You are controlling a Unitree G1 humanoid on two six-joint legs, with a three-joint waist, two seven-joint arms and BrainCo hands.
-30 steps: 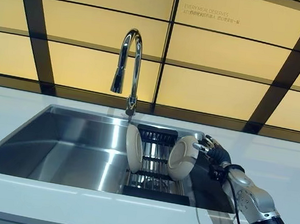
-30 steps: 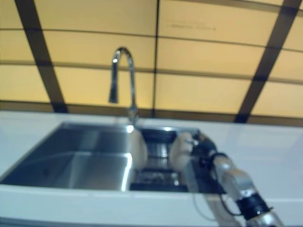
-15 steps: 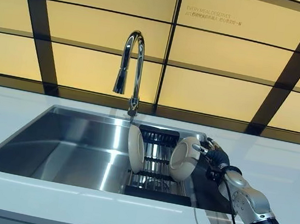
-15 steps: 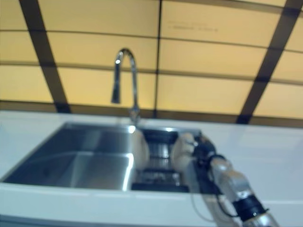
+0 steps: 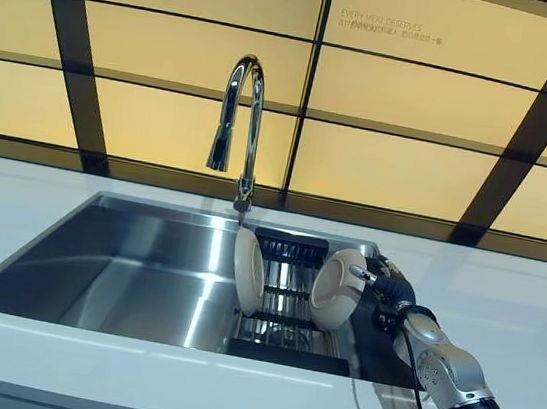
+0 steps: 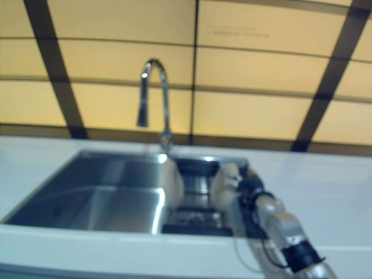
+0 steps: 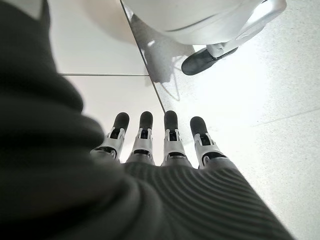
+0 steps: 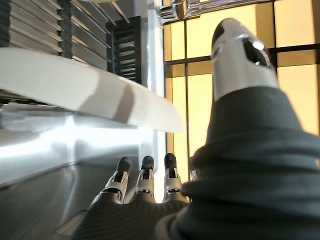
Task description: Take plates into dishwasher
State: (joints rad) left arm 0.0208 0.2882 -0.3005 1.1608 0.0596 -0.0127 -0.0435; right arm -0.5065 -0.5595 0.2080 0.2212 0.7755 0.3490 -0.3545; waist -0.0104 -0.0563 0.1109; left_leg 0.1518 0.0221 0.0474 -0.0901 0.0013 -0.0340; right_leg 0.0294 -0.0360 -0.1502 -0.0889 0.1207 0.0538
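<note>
Two white plates stand on edge in a black rack (image 5: 284, 314) at the right end of the steel sink (image 5: 124, 268): a left plate (image 5: 247, 271) and a right plate (image 5: 336, 289). My right hand (image 5: 389, 283) is at the right plate's rim, reaching in from the sink's right side. In the right wrist view that plate (image 8: 85, 95) runs between the straight fingers (image 8: 145, 180) and the raised thumb, and no pinch shows. Only the left wrist view has my left hand (image 7: 155, 150), which hangs open over the floor.
A tall chrome faucet (image 5: 239, 119) rises behind the sink, just left of the rack. White countertop (image 5: 502, 305) surrounds the sink. A yellow panelled wall with dark bands (image 5: 389, 169) closes off the back.
The camera shifted slightly, moving the whole picture right. My right forearm has drawn in a little toward the sink, with the hand staying at the right plate's rim.
</note>
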